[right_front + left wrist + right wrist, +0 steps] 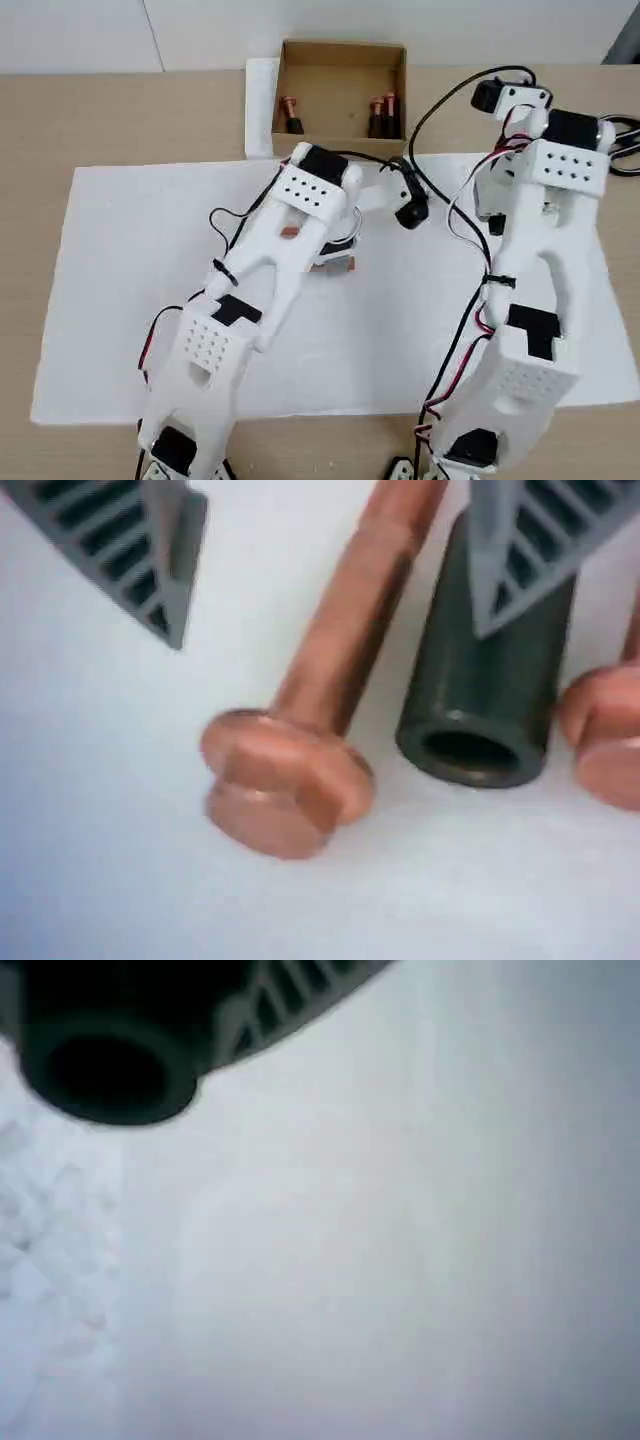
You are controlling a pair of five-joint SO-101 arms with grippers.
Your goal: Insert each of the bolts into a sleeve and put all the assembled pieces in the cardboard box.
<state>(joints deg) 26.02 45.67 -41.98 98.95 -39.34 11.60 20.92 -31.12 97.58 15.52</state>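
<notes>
Currently left gripper (pixel 328 638): jaws apart, grey fingers (pixel 140 550) straddling a copper bolt (pixel 320 700) that lies flat on the white sheet (pixel 100 830), not clamped on it. A loose sleeve (pixel 490 700) lies just beside that bolt, under one finger. A second bolt (pixel 605 735) lies beyond it.

Right gripper (pixel 200 1020): clamped on a held sleeve (pixel 105 1070), dark bore facing the camera, above the sheet.

High view: left arm (pixel 270 270) stretches forward to mid-sheet, wrist pitched down. Right arm (pixel 540 250) stands near the sheet's far corner. This view adds the cardboard box (pixel 340 45) beyond the sheet on the table (pixel 100 110), with assembled pieces (pixel 383 115) lying inside.
</notes>
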